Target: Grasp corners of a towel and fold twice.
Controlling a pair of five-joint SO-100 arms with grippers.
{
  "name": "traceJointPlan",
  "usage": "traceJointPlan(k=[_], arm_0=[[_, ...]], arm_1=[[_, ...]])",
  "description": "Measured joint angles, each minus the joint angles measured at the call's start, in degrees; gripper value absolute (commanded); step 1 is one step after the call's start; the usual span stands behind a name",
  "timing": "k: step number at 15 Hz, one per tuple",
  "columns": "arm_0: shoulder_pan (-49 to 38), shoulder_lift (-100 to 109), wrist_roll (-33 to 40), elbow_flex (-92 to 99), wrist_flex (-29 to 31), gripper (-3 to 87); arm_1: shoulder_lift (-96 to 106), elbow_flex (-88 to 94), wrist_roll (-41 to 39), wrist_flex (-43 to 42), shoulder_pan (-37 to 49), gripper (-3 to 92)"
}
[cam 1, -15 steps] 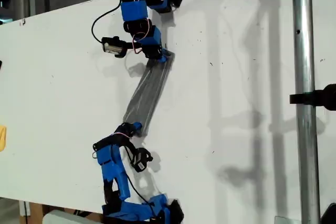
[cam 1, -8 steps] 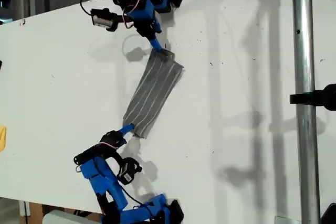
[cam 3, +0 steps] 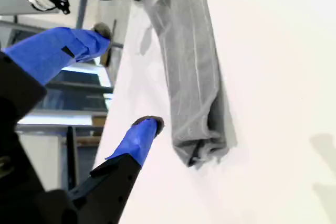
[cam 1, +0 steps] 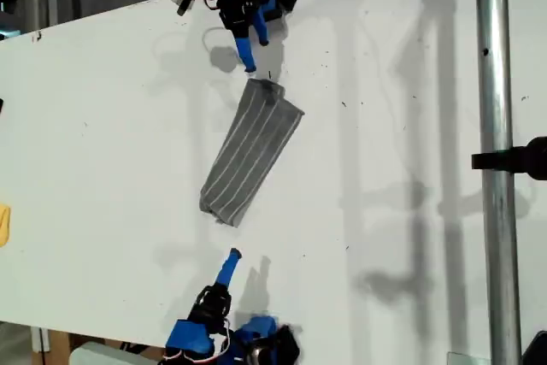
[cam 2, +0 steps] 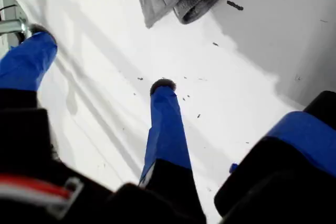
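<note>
Tools (cam 2: 100, 59) (cam 3: 128, 74) gape clear of towel (cam 1: 250, 153); rolled end shows only at wrist.

A white worktop (cam 1: 111, 126) fills most of the exterior view, speckled with small dark marks. A metal pole (cam 1: 498, 160) runs vertically at its right, bearing a black clamp (cam 1: 513, 160). A yellow object (cam 1: 4, 224) peeks in at the left edge.

The folded towel (cam 1: 251, 153) hides its own corners, and both wrist views cut it off.
</note>
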Motion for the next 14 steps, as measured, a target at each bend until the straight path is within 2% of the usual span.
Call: traceJointPlan(k=[3, 4, 7, 10, 14], arm_0=[[11.51, 37.27, -15.03, 30.50, -5.01, 22.4], [13.71, 45.62, -16.35, 35.42, -5.98, 16.8], [15.21, 49.75, -18.28, 41.57, -8.35, 15.6], [16.70, 50.01, -20.57, 48.96, -13.01, 15.6], [17.75, 50.01, -21.18, 49.04, -11.16, 17.3]], arm_1=[[-0.53, 0.09, 2.90, -0.09, 0.18, 43.8], [-0.70, 0.09, 3.34, -0.09, 0.18, 43.6], [-10.63, 0.09, 6.68, -1.58, 0.09, 46.8], [-36.39, 0.09, 9.84, -14.41, 0.44, 45.4], [-60.91, -0.88, 9.23, -31.46, 4.75, 41.5]])
